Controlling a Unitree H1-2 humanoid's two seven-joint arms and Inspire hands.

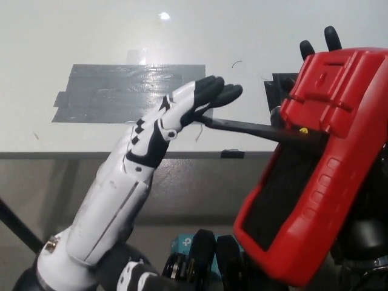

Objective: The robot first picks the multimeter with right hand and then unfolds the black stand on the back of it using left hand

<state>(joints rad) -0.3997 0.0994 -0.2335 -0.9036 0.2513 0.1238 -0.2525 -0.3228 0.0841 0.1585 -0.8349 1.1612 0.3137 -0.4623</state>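
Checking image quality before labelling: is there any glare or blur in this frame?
Head view: a small bright glare spot on the white table, sheen across the grey tape patch. The red multimeter and the left hand are sharp, no motion blur; the black stand reads clearly.

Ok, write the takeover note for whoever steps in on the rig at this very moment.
Right hand: shut on the red multimeter, held up at the right of the head view, back side toward the camera; only black fingertips show over its top edge.
Left hand: open, fingers extended, fingertips at the free end of the black stand. Whether they press on it cannot be told.
The stand already sticks out from the multimeter's back, pointing left over the white table with its grey tape patch.
Done: pick-up. Left: finish swinging the stand fully open.
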